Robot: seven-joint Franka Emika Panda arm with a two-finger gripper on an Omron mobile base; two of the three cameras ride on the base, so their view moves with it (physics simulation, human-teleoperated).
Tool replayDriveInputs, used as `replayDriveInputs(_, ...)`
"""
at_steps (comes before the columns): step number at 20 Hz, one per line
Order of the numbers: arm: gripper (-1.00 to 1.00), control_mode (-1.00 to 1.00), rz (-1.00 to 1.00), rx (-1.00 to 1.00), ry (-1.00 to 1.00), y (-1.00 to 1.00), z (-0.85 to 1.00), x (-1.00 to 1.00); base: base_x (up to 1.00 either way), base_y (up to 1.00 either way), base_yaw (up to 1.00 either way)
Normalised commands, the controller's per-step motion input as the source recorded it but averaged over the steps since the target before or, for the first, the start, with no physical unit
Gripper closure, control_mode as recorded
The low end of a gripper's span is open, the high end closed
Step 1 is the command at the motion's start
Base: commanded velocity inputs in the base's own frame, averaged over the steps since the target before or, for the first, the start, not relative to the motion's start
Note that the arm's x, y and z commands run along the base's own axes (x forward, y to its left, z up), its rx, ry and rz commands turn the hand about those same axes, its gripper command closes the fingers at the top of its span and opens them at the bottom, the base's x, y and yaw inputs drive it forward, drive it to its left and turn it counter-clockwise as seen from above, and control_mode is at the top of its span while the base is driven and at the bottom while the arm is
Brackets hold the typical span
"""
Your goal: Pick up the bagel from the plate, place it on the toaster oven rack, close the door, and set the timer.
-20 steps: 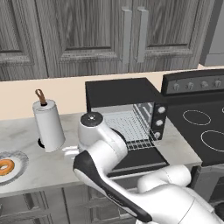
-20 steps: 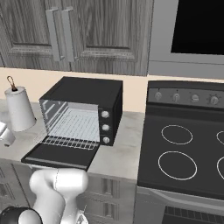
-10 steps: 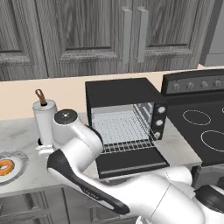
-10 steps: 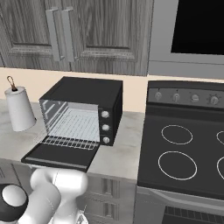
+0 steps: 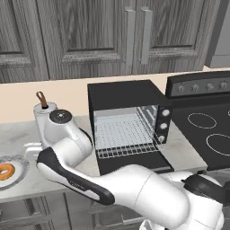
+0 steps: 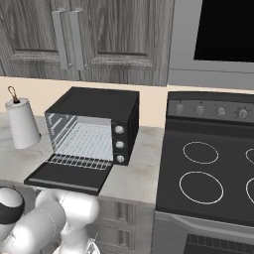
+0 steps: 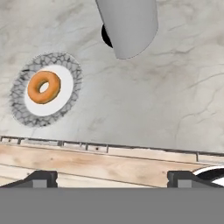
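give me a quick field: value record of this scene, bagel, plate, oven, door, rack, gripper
bagel: orange-brown ring lying flat on the plate, untouched
plate: white with grey speckled rim, on the marble counter, left of the paper towel roll
toaster oven: black, on the counter beside the stove
door: folded down, open
rack: silver wire grid inside the cavity, nothing on it
gripper: fingertips spread wide, open, above the counter's front edge, apart from the bagel
timer knobs: three in a column on the oven's right side
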Motion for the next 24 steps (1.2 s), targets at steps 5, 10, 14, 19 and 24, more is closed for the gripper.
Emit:
replayDriveInputs(5, -1.00, -1.00, 0.07, 0.06, 0.00, 0.74, -0.26, 0.21, 0.00, 0.00, 0.00)
replayDriveInputs(10, -1.00, -1.00, 0.01, 0.00, 0.01, 0.61, -0.07, 0.02, 0.00, 0.00, 0.00)
replayDriveInputs(14, -1.00, -1.00, 0.00, -0.01, 0.00, 0.54, -0.04, 0.00, 0.00, 0.00, 0.00)
replayDriveInputs(19, -1.00, -1.00, 0.00, -0.03, 0.00, 0.33, -0.11, 0.05, 0.00, 0.00, 0.00)
replayDriveInputs(24, -1.00, -1.00, 0.00, -0.02, 0.00, 0.09, -0.23, 0.22, 0.00, 0.00, 0.00)
